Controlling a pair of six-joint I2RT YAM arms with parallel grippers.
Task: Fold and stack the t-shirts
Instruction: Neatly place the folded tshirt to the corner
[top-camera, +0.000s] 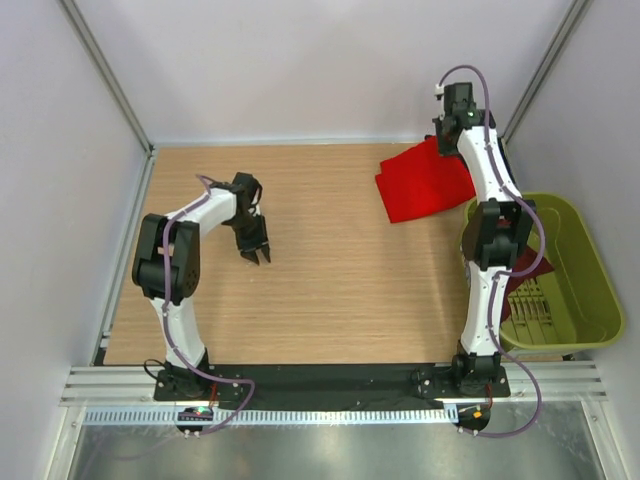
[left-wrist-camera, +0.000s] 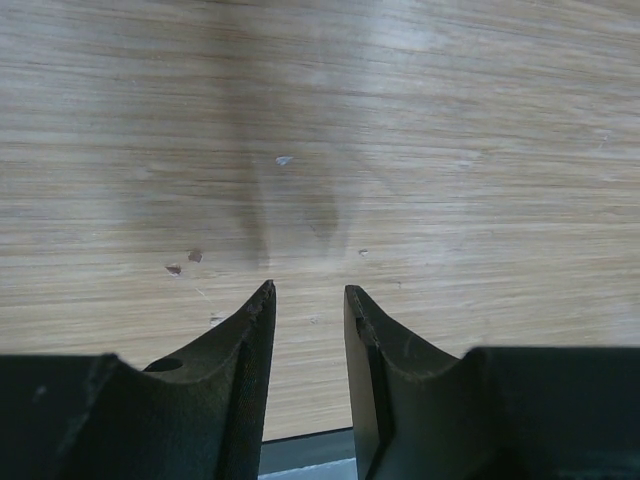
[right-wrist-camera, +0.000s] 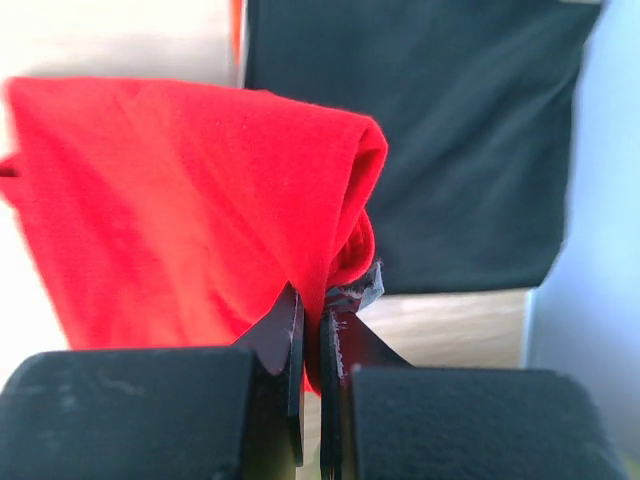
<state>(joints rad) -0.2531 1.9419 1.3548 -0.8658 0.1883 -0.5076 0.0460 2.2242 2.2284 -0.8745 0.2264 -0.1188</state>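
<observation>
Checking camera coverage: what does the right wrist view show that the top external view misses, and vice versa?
Right wrist only: a black t-shirt beyond the red t-shirt, and the right gripper pinching a red fold. Top external only: the left gripper, open and empty, and the olive-green basket. Both: the red t-shirt.

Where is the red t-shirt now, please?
Top view: the red t-shirt lies far right on the table, beside the green basket, pinched by the right gripper.

Bright red t-shirt (top-camera: 425, 180); black t-shirt (right-wrist-camera: 420, 130); olive-green basket (top-camera: 575, 250); pale wood-grain table (top-camera: 330, 300); black left claw (left-wrist-camera: 308, 292).
</observation>
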